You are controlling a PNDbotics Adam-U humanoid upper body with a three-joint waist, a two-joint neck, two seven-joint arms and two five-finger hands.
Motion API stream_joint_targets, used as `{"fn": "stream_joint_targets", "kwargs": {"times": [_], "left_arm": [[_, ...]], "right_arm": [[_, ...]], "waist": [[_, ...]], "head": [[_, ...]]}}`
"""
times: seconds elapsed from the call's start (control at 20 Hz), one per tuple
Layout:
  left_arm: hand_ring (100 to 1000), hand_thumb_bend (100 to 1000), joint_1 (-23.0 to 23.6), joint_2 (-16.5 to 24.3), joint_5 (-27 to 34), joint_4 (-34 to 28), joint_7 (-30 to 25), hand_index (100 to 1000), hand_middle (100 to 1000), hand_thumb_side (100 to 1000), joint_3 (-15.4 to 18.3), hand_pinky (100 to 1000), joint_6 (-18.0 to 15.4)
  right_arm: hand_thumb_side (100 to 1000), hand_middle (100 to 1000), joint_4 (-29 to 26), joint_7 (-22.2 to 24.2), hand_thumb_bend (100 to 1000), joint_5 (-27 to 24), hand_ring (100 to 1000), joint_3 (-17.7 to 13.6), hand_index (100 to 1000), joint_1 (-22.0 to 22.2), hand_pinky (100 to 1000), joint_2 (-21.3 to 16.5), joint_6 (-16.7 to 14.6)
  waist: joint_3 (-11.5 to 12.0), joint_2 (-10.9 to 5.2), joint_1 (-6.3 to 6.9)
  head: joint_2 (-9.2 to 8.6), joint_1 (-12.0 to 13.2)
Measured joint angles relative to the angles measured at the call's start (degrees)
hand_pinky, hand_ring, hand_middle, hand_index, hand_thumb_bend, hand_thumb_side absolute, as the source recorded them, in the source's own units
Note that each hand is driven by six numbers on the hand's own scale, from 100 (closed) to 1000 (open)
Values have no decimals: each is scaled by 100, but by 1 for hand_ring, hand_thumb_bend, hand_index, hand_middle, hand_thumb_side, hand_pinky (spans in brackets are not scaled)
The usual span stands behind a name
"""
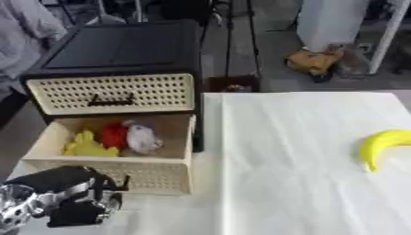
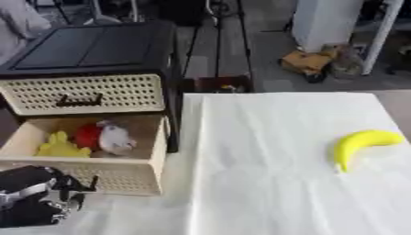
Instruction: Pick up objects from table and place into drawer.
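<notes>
A yellow banana (image 2: 359, 143) lies on the white tablecloth at the right side. The lower drawer (image 1: 152, 175) of the black cabinet stands pulled out at the left; inside it lie a yellow toy (image 1: 86, 145), a red object (image 1: 115, 134) and a white-grey object (image 1: 143, 138). My left hand (image 1: 68, 195) sits low at the bottom left, just in front of the drawer's woven front, fingers curled and holding nothing. No right hand shows in either view.
The black cabinet (image 1: 120, 48) has a shut upper drawer (image 1: 112, 93) with a dark handle. The white cloth (image 1: 297, 165) covers the table to the right of the drawer. Beyond the table are a tripod, a brown bag (image 1: 314, 60) and a white post.
</notes>
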Motion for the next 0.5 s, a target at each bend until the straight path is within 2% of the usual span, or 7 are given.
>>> {"fn": "stream_joint_targets", "kwargs": {"times": [0.5], "left_arm": [[166, 100, -101, -125, 301, 26, 110, 1000, 610, 1000, 45, 100, 111]], "right_arm": [[832, 519, 0, -20, 100, -1, 689, -1, 667, 1, 699, 7, 68]], "waist": [[-10, 17, 0]], "head": [[-46, -3]]}}
